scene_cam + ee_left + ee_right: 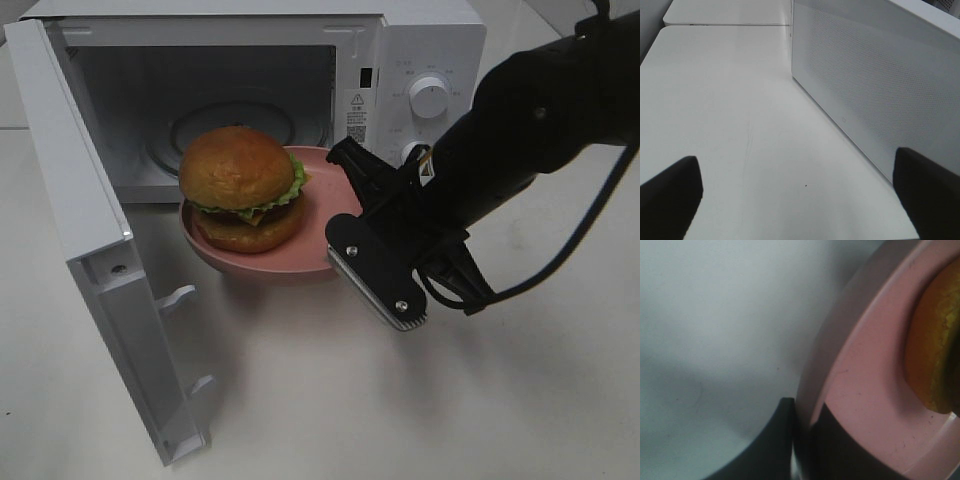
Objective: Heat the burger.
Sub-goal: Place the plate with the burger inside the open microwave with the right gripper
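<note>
Pink plate [322, 205] carries the burger [243, 190] right at the mouth of the open microwave [425, 55], which stands along the far edge of the bench [400, 410]. The right claw [347, 208] is pressed together on the plate's rim, on the side away from the door [85, 240]. Its wrist view shows the plate [860, 390] wedged between dark fingers [770, 440], with the burger [935, 350] just beyond. The left claw [800, 200] is spread and holds nothing, high over the bench beside the microwave's perforated side wall.

The step in hand looks like sliding the plate in onto the glass turntable [232, 125]. The grip is on one edge only and the burger's weight sits out past it, so hold the plate level and move slowly. Lift the rim over the sill, go straight in clear of the open door, and set it down centred before the fingers let go. Then draw straight back, so the plate is not dragged.
</note>
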Robot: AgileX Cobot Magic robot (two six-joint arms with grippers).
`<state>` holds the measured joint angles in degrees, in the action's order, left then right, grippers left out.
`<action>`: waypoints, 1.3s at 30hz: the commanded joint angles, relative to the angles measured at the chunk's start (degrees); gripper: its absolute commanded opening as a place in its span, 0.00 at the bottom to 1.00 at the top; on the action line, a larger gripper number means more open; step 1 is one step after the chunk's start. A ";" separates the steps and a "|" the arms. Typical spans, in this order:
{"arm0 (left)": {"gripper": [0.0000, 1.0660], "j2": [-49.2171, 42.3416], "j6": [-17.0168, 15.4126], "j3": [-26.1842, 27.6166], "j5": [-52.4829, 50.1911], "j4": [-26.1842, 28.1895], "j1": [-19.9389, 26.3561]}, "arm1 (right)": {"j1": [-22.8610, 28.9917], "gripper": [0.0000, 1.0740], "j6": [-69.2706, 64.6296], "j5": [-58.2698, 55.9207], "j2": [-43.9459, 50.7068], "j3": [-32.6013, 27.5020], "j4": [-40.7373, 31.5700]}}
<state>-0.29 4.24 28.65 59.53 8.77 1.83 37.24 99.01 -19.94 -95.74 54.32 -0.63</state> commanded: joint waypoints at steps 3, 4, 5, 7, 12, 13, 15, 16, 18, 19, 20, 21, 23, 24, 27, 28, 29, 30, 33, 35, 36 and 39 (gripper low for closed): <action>0.92 -0.46 -0.23 -0.23 -0.17 0.11 0.23 | -0.23 0.00 -1.15 2.86 -2.41 4.76 -0.97; 0.92 -0.46 -0.23 -0.23 -0.17 0.11 0.23 | -0.23 0.00 -1.15 2.86 -2.41 4.76 -0.97; 0.92 -0.46 -0.23 -0.23 -0.17 0.11 0.23 | -0.23 0.00 -1.95 2.86 -3.67 6.30 -0.97; 0.92 -0.46 -0.23 -0.23 -0.17 0.11 0.23 | -0.23 0.00 -2.06 2.86 -4.18 6.93 -0.97; 0.92 -0.46 -0.23 -0.23 -0.17 0.11 0.23 | -0.23 0.00 -2.46 2.12 -7.79 11.40 -0.97; 0.92 -0.46 -0.23 -0.23 -0.17 0.11 0.23 | -0.23 0.00 -2.46 2.12 -7.79 11.40 -0.97; 0.92 -0.46 -0.23 -0.23 -0.17 0.11 0.23 | -0.23 0.01 -3.04 1.32 -9.11 13.12 -0.97; 0.92 -0.46 -0.23 -0.23 -0.17 0.11 0.23 | -0.23 0.01 -4.18 0.80 -10.31 14.67 -0.97; 0.92 -0.46 -0.23 -0.23 -0.17 0.11 0.23 | -0.23 0.01 -4.87 0.29 -10.94 15.53 -0.92; 0.92 -0.46 -0.23 -0.23 -0.17 0.11 0.23 | -0.23 0.01 -5.84 -0.52 -11.97 17.07 -0.17; 0.92 -0.46 -0.23 -0.23 -0.17 0.11 0.23 | -0.23 0.01 -6.36 -0.63 -12.49 17.76 0.63; 0.92 -0.46 -0.23 -0.23 -0.17 0.11 0.23 | -0.23 0.01 -6.36 -0.63 -12.49 17.76 0.63; 0.92 -0.46 -0.23 -0.23 -0.17 0.11 0.23 | -0.23 0.01 -6.93 -0.57 -13.24 18.91 0.63; 0.92 -0.46 -0.23 -0.23 -0.17 0.11 0.23 | -0.23 0.01 -6.99 -0.63 -13.87 20.00 1.26; 0.92 -0.46 -0.23 -0.23 -0.17 0.11 0.23 | -0.23 0.01 -8.19 -1.20 -14.90 21.66 2.52; 0.92 -0.46 -0.23 -0.23 -0.17 0.11 0.23 | -0.23 0.01 -9.40 -2.23 -15.76 23.03 3.67; 0.92 -0.46 -0.23 -0.23 -0.17 0.11 0.23 | -0.23 0.01 -9.40 -2.23 -15.76 23.03 3.67; 0.92 -0.46 -0.23 -0.23 -0.17 0.11 0.23 | -0.23 0.01 -9.97 -2.98 -16.16 23.72 4.13; 0.92 -0.46 -0.23 -0.23 -0.17 0.11 0.23 | -0.23 0.01 -11.63 -4.35 -17.48 26.07 5.39; 0.92 -0.46 -0.23 -0.23 -0.17 0.11 0.23 | -0.23 0.01 -12.89 -5.04 -18.45 27.67 6.36; 0.92 -0.46 -0.23 -0.23 -0.17 0.11 0.23 | -0.17 0.02 -13.87 -5.21 -19.14 29.22 7.05; 0.92 -0.46 -0.23 -0.23 -0.17 0.11 0.23 | -0.17 0.02 -14.21 -5.44 -19.60 30.02 7.28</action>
<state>-0.29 4.24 28.65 59.53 8.82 1.83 37.30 86.12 -27.79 -116.08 83.25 6.07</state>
